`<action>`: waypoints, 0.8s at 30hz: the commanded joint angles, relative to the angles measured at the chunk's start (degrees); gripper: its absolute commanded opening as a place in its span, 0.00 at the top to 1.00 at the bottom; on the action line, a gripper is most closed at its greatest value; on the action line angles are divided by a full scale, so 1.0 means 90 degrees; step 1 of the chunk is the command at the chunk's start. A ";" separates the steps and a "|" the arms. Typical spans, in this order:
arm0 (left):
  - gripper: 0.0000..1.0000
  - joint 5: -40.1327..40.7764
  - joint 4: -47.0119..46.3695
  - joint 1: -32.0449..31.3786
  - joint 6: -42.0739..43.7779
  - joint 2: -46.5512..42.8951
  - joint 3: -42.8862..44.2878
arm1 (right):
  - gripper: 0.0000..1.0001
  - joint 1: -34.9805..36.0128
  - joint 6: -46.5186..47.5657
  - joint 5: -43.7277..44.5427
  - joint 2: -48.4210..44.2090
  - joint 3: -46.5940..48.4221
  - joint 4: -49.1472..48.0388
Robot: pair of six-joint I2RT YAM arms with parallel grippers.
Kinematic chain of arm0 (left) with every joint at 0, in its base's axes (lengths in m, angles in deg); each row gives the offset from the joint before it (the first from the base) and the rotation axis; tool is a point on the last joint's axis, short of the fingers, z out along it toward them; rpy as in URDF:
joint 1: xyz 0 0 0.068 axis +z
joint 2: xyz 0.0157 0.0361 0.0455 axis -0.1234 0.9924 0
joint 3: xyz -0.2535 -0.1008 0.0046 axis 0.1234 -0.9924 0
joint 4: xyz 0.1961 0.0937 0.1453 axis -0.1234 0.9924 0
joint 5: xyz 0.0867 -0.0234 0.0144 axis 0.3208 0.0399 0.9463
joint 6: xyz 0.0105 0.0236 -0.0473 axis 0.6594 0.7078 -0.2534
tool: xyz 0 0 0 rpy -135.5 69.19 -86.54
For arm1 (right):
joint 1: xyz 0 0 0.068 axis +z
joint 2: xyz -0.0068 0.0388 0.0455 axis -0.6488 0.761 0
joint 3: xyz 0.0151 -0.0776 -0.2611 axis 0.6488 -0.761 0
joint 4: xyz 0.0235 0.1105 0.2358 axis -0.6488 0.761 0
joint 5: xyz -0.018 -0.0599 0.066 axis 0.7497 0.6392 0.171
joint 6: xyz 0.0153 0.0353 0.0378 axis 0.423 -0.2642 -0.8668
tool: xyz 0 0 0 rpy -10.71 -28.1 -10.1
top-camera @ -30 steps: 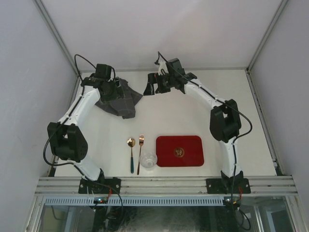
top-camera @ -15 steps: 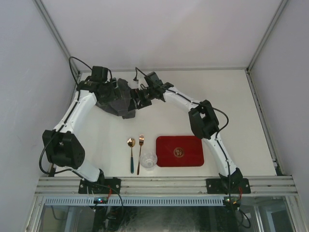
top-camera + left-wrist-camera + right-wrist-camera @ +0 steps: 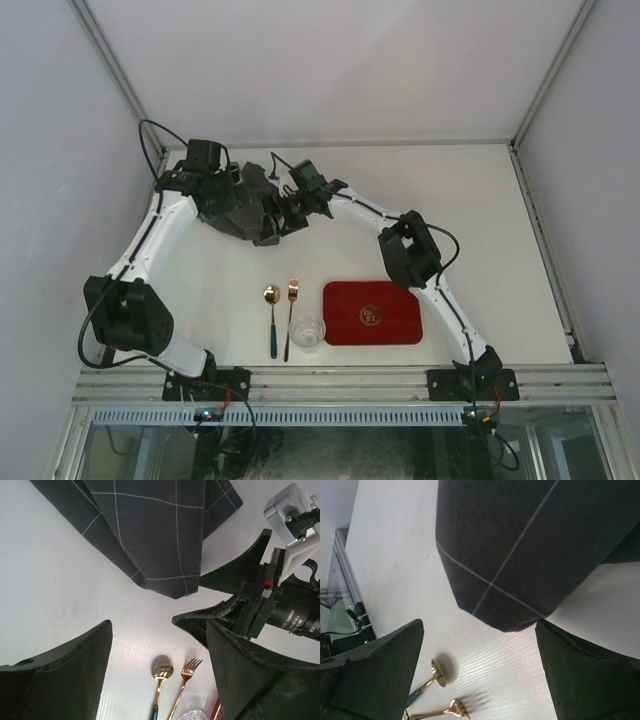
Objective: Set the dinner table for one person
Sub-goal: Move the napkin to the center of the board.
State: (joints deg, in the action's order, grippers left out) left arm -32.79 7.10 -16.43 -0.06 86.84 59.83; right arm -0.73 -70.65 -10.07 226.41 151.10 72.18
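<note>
From above, the checked cloth point(image 3: 240, 222) is partly hidden under the left gripper point(image 3: 232, 198) and right gripper point(image 3: 277, 215), and below the cloth the left wrist view's bottom edge cuts off the handles of the spoon point(image 3: 159, 690) and fork point(image 3: 182, 690) (the glass point(image 3: 192, 715) shows only a rim).

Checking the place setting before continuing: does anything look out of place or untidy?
The dark grey checked cloth lies bunched in a heap at the far left of the table, apart from the spoon, fork, glass and red tray grouped near the front edge. Nothing looks spilled.

Off-white dinner table point(image 3: 500, 220), dark grey checked cloth point(image 3: 150, 530), red tray point(image 3: 345, 300).
</note>
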 commanded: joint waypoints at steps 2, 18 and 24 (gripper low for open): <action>0.21 -0.0038 -0.0147 0.0041 -0.0015 -0.0259 -0.0036 | 0.07 -0.0039 0.0101 0.0448 0.0072 0.0418 0.0139; 0.21 0.0005 -0.0026 0.0042 0.0036 -0.0203 0.0030 | 0.08 -0.0151 -0.0130 0.0423 0.0694 0.1164 -0.0168; 0.21 0.0090 0.0029 0.0046 0.0065 -0.0237 0.0019 | 0.16 -0.0151 -0.0240 0.0225 0.0829 0.1184 -0.0371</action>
State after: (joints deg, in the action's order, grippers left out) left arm -32.65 7.32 -16.43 0.04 86.73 59.83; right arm -1.84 -71.54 -6.33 233.08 160.09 71.92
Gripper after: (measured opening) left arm 0.789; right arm 0.872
